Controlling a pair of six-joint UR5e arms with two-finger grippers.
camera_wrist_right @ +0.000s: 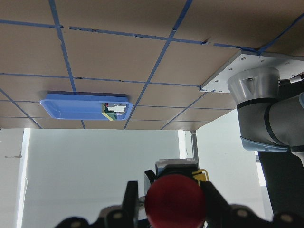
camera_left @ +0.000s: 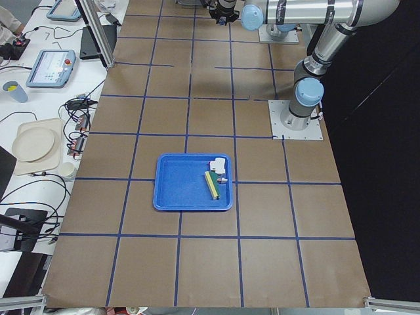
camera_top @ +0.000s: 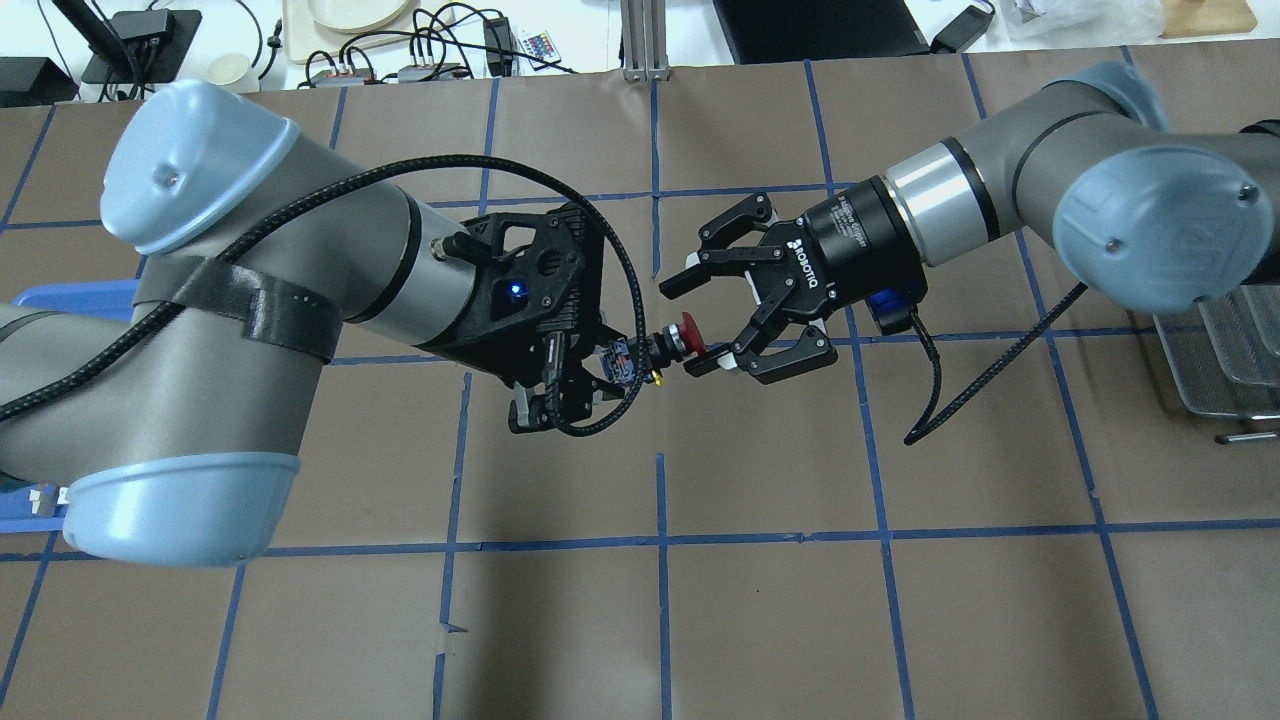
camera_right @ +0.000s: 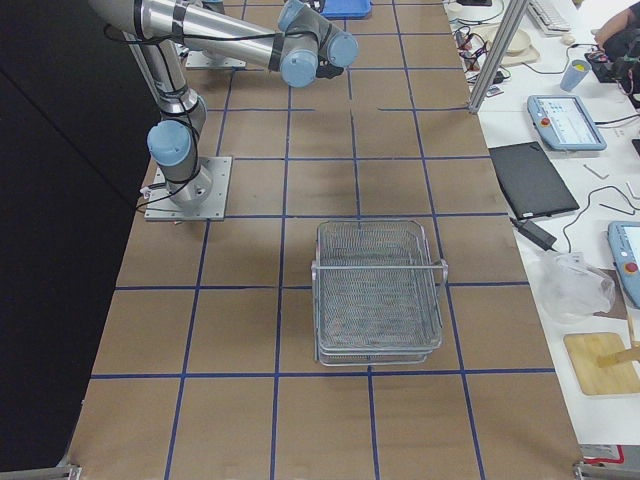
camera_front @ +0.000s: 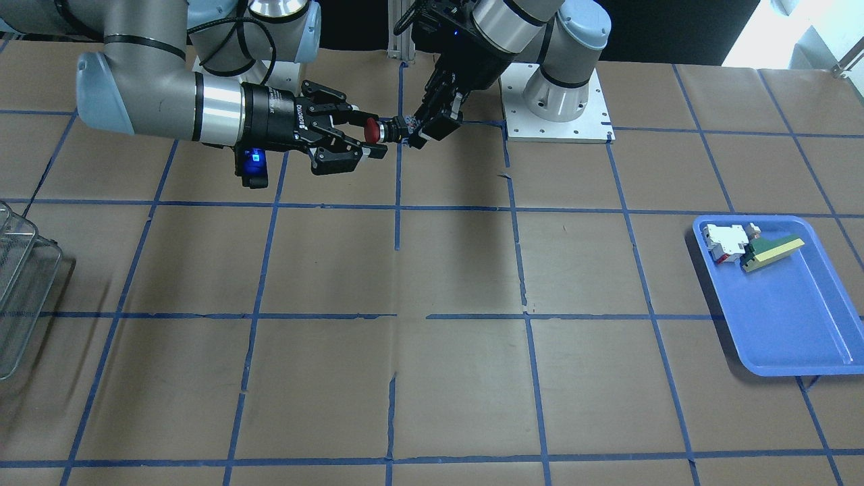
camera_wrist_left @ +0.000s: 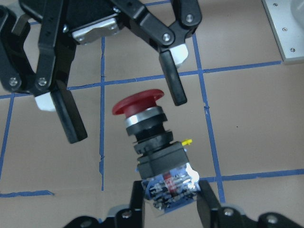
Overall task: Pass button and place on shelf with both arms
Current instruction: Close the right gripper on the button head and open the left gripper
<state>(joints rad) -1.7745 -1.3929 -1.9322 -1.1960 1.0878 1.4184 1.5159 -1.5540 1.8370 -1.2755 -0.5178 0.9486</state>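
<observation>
My left gripper (camera_top: 622, 365) is clamped on the grey end block of the button (camera_wrist_left: 145, 124), holding it in mid-air over the table (camera_top: 660, 600). My right gripper (camera_top: 684, 328) is spread, its jaws flanking the red cap without contact. Risk, as I judge it: closing on the rounded cap, or releasing the left too early, lets the button slip and fall.

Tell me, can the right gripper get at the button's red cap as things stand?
Probably yes: the right gripper is open, its fingers flank the red cap of the button, nothing lies between, and the left gripper holds only the grey end.
</observation>
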